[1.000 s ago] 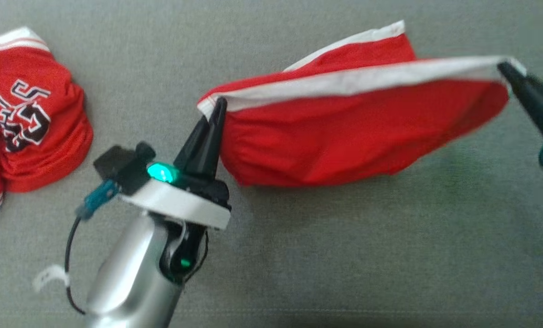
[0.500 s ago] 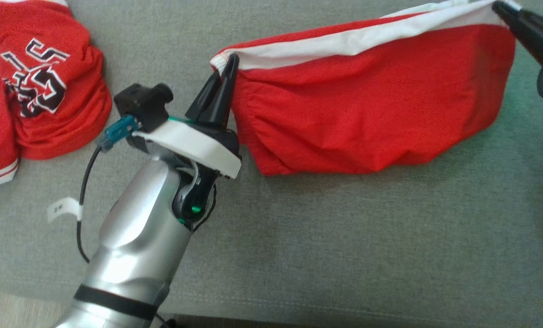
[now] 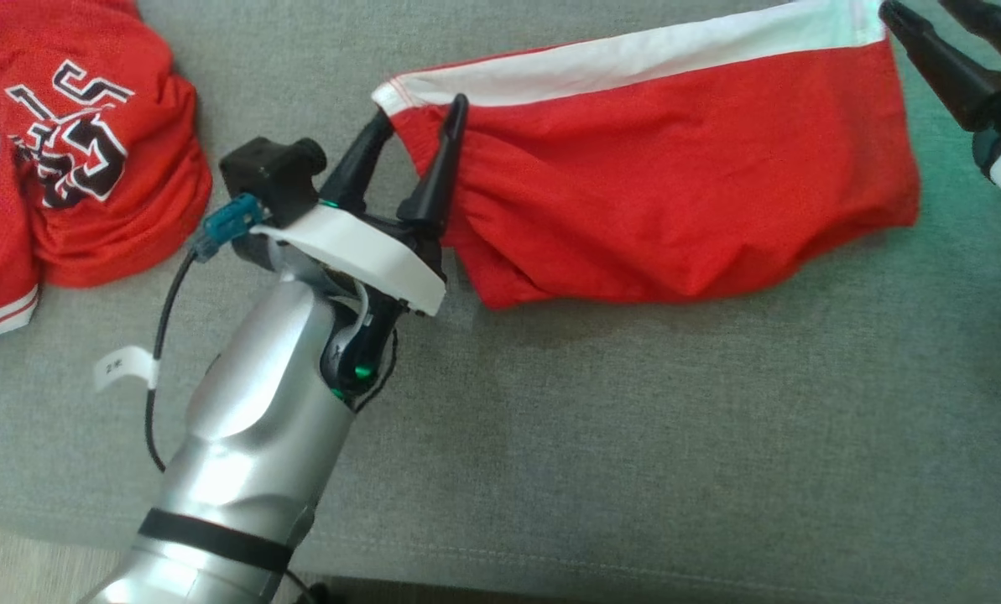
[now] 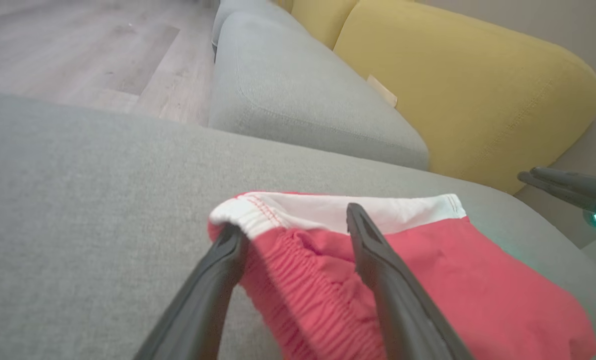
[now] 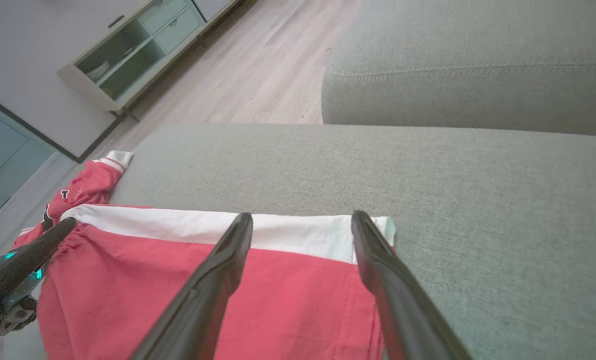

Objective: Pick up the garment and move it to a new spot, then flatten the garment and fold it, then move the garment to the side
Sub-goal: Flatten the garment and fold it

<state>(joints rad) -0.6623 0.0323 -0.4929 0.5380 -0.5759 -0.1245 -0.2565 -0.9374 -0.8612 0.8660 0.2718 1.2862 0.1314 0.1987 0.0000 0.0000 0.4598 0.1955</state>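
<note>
The garment is a pair of red shorts with a white side stripe. It lies spread on the grey sofa cushion. My left gripper stands open at its gathered left corner, one finger on each side of the waistband, gripping nothing. My right gripper is open just off the garment's right corner. In the right wrist view the gripper straddles the white stripe's end, with the garment lying beneath. In the left wrist view my left gripper hovers over the red fabric.
A second red jersey with black-and-white lettering lies bunched at the cushion's left end. The cushion's front edge runs along the bottom. A yellow back cushion, another grey seat and wood floor lie beyond.
Both grippers have opened and let go of the garment's white-striped edge. The garment has dropped flat onto the cushion. The head camera has shifted slightly.
</note>
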